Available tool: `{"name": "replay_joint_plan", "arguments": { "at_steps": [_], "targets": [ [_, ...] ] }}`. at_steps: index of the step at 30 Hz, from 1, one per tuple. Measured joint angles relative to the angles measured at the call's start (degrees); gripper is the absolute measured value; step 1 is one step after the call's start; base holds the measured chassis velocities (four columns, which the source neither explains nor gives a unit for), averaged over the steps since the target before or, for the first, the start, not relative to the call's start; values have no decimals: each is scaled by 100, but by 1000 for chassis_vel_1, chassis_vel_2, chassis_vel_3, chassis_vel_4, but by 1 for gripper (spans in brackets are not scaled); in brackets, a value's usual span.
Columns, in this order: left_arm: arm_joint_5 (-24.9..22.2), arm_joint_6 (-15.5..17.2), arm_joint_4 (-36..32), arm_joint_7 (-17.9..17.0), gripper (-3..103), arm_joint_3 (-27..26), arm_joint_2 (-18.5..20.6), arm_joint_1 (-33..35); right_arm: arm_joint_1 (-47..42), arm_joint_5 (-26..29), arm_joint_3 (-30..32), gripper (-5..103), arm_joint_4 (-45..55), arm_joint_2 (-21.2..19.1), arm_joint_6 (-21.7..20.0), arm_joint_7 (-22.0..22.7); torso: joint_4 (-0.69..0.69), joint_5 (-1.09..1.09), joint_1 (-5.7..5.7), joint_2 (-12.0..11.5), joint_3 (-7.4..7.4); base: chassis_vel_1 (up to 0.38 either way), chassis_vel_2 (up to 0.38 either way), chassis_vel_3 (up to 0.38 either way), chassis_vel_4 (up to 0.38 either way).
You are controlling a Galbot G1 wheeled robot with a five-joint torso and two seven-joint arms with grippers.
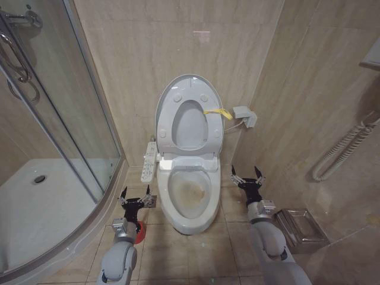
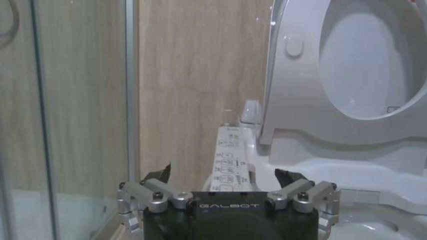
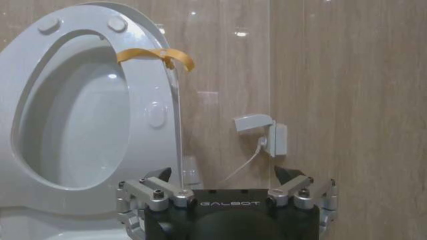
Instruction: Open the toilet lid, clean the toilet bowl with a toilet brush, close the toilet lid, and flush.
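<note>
The toilet lid [image 1: 189,89] stood raised against the back wall, the seat ring [image 1: 189,122] up with it, a yellow tab [image 1: 218,111] sticking out from its side edge. Below it the toilet bowl [image 1: 190,196] lay uncovered on the floor, stained yellowish-brown inside, with a long button panel [image 1: 149,161] along its side.

The left claw [image 1: 136,198] hovered beside the bowl, its fingers apart and holding nothing. The right claw [image 1: 247,177] hovered on the bowl's other side, also spread and empty.

The toilet brush's red holder [image 1: 139,233] peeked out on the floor under the left arm. The brush looked light, with a thin, stiff and probably slippery handle, best gripped high on the stick.
</note>
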Motion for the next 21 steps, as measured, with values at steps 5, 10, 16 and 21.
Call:
{"name": "replay_joint_plan", "arguments": {
  "at_steps": [5,10,16,21],
  "targets": [
    [94,-207,-317,-150,100,27,172,150,0,0,-2,100,0,1,0,0,-1,1,0,0,0,0,0,0,0],
    [95,-186,-1121,-390,100,30,392,308,0,0,-1,100,0,1,0,-1,-2,1,0,0,0,0,0,0,0],
    [-146,446,-2127,-576,100,-55,599,497,0,0,-2,100,0,0,0,-1,-2,2,0,0,-1,0,0,0,0],
    [-168,187,-1779,-634,100,-105,491,568,0,0,-2,100,0,0,0,-1,-1,-1,0,-1,0,0,0,0,0]
  ]
}}
